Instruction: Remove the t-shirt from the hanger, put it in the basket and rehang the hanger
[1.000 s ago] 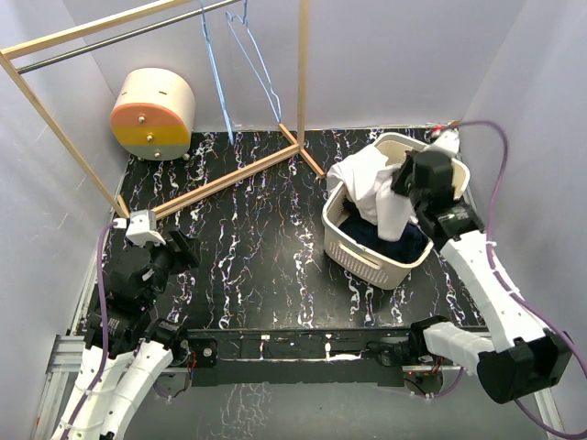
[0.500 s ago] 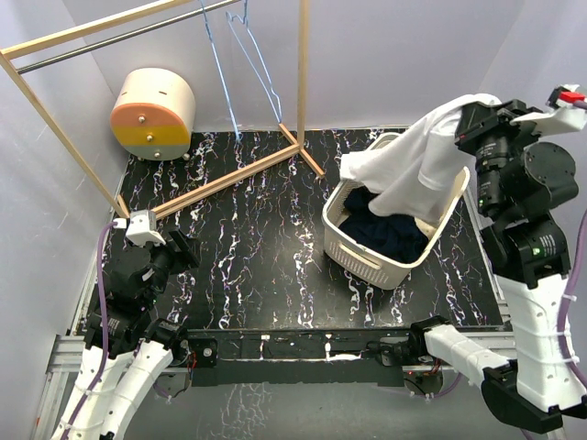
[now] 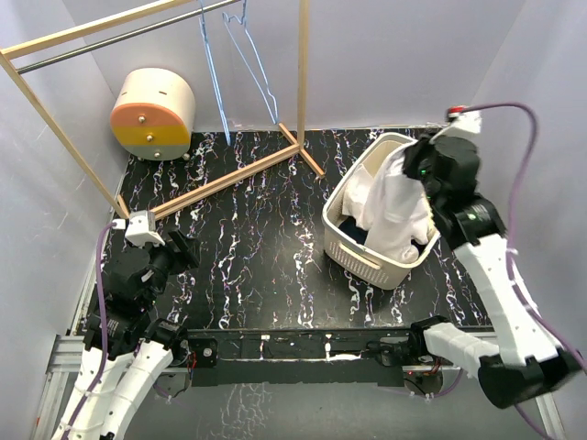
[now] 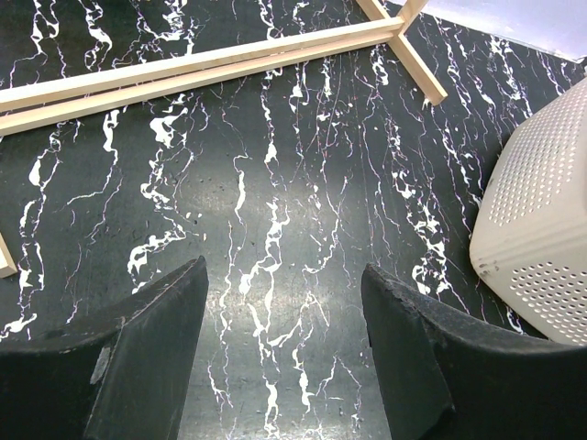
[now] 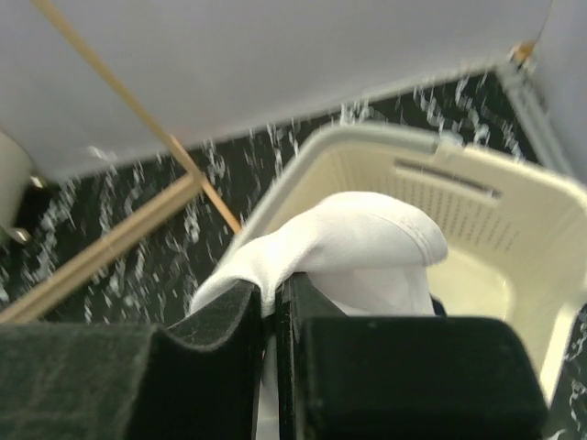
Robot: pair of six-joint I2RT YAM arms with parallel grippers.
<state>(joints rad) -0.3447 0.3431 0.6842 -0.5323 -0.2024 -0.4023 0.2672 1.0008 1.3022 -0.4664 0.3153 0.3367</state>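
A white t-shirt (image 3: 390,206) hangs from my right gripper (image 3: 415,170) into the cream laundry basket (image 3: 367,258) at the right. In the right wrist view the jaws are shut on a fold of the t-shirt (image 5: 339,243) above the basket (image 5: 477,192). Two bare blue wire hangers (image 3: 248,55) hang from the rail (image 3: 110,37) at the back. My left gripper (image 4: 284,302) is open and empty above the black marbled table at the near left.
A wooden rack frame (image 3: 234,174) lies across the back of the table, its upright post (image 3: 302,64) beside the hangers. A cream and orange drum (image 3: 154,114) sits at the back left. Dark clothing (image 3: 356,231) lies in the basket. Grey walls close in both sides.
My right gripper rose high with the t-shirt, then came down again; the shirt now hangs lower into the basket. The left arm has not moved.
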